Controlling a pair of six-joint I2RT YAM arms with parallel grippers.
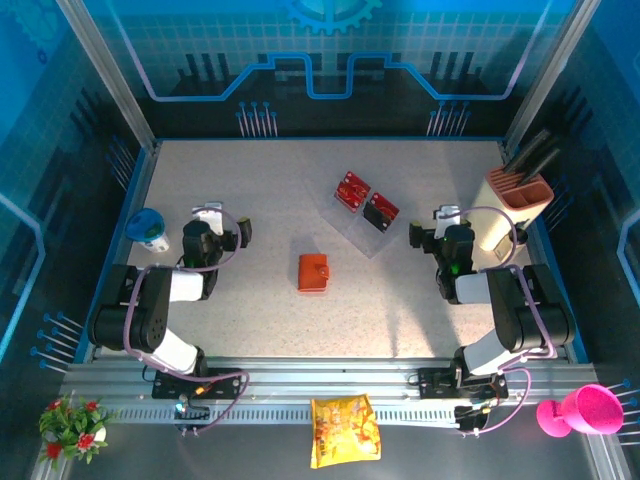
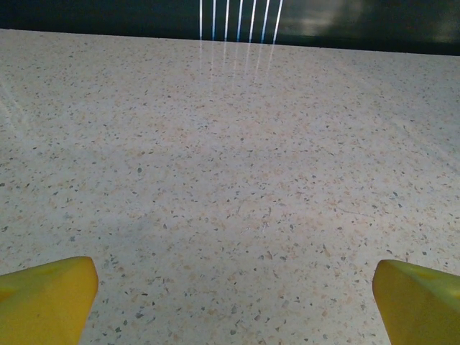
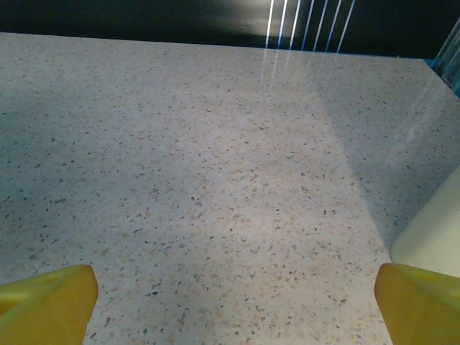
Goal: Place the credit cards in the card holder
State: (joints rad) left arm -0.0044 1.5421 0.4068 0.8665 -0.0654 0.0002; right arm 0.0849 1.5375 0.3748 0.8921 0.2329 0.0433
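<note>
The orange card holder [image 1: 313, 272] lies folded shut near the middle of the table, between the two arms. Red credit cards with black bands stand in two clear racks behind it, one group [image 1: 352, 190] to the left and one group [image 1: 381, 211] to the right. My left gripper [image 1: 225, 222] hovers well left of the holder, open, with bare table between its yellow fingertips [image 2: 47, 298]. My right gripper [image 1: 432, 224] sits right of the racks, open too, nothing between its fingertips [image 3: 420, 302]. In the wrist views my left gripper [image 2: 233, 302] and right gripper [image 3: 233, 302] face speckled tabletop.
A blue-and-white cup [image 1: 150, 230] stands at the left edge. A cream container with an orange top [image 1: 512, 205] stands at the right edge, close to my right gripper; its cream side [image 3: 435, 237] shows beside the right finger. A yellow snack bag [image 1: 343, 430] lies on the front rail.
</note>
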